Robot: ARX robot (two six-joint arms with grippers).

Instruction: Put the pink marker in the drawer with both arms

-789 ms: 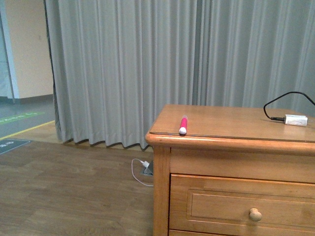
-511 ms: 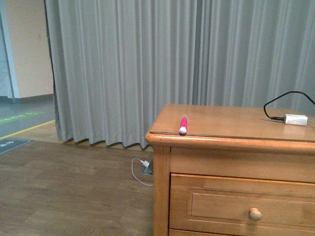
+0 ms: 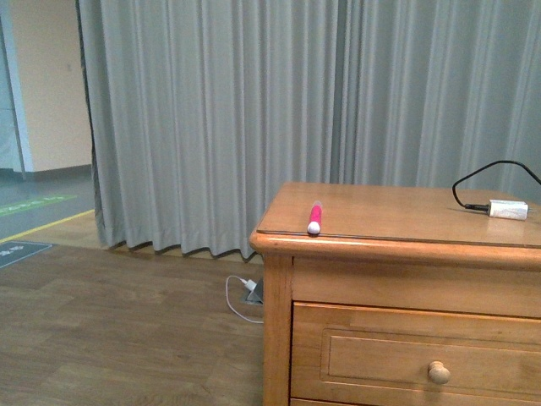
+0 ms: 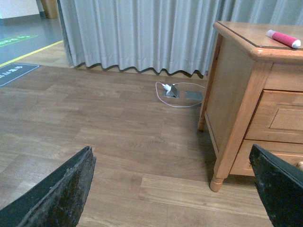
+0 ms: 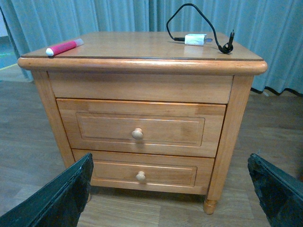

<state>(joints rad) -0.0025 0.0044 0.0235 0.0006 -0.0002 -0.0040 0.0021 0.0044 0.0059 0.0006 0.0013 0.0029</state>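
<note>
Left fingers [image 4: 59,189] were spread and empty over the floor [image 4: 118,132], well apart from the pink marker [image 3: 314,216], which lay at the front-left corner of the surface [image 3: 397,211], white cap toward the edge. Drawer [image 5: 137,126] below was fully closed, contents hidden; right fingers [image 5: 61,194] likewise spread and empty, facing it, well short of the marker. Marker hadn't moved versus the earlier frames.

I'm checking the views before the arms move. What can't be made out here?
- Inside of the upper drawer: hidden behind its shut front, right wrist view.
- Any print on the pink marker: too small, every view.
- The arms: outside the front view; only fingers show, wrist views.
</note>
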